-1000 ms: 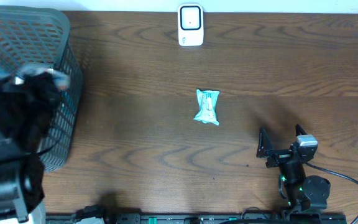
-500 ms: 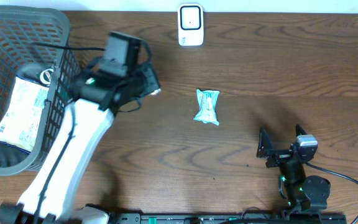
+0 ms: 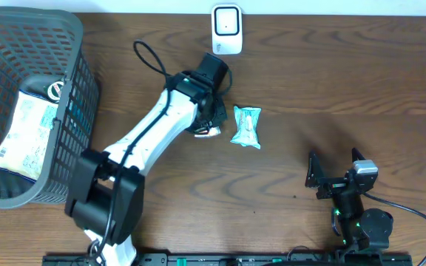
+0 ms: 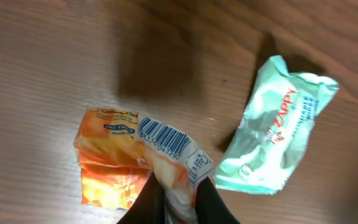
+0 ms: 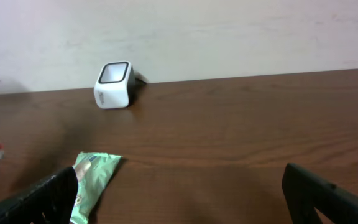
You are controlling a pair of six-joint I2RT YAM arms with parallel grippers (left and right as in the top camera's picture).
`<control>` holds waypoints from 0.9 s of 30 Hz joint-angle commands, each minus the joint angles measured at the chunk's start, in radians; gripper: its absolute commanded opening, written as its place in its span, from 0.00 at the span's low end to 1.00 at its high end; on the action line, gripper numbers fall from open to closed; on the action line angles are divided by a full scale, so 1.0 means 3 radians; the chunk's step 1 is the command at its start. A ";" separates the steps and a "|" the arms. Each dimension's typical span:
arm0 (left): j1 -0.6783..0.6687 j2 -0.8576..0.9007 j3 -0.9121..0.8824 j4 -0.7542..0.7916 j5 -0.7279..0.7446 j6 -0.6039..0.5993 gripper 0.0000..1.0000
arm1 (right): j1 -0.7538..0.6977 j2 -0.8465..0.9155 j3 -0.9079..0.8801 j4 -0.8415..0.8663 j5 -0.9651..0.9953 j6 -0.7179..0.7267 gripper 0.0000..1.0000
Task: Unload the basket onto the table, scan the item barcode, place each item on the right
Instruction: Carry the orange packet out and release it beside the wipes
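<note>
My left gripper is shut on an orange snack packet, pinching its crumpled white end between the fingers. The packet's barcode faces the left wrist camera. It hangs low over the table, just left of a mint-green packet that lies flat on the wood. The white scanner stands at the table's far edge, its window up; the right wrist view also shows this scanner. My right gripper rests open at the front right, nothing between its fingers.
A grey mesh basket stands at the left edge with a white and green bag inside. The left arm stretches diagonally from the front left to mid-table. A pale wall rises behind the scanner.
The left arm swung from over the basket to mid-table with the orange packet, stopping beside the green packet. The right arm has not moved.
</note>
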 commanded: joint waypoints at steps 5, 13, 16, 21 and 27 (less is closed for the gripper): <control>-0.0022 0.0039 0.0015 0.0202 -0.0132 -0.0341 0.07 | 0.0022 0.0004 -0.0003 -0.0013 -0.0008 0.0033 0.99; -0.0028 0.0039 0.0015 0.0394 -0.0145 -0.1789 0.17 | 0.0022 0.0004 -0.0003 -0.0013 -0.0008 0.0033 0.99; -0.0028 0.0039 0.0015 0.0553 -0.0145 -0.2270 0.17 | 0.0022 0.0004 -0.0003 -0.0013 -0.0006 0.0033 0.99; -0.0028 0.0039 0.0015 0.0713 -0.0135 -0.2824 0.35 | 0.0022 0.0004 -0.0003 -0.0013 -0.0008 0.0033 0.99; -0.0018 0.0036 0.0015 0.0793 -0.0128 -0.2838 0.98 | 0.0022 0.0005 -0.0003 -0.0013 -0.0008 0.0033 0.99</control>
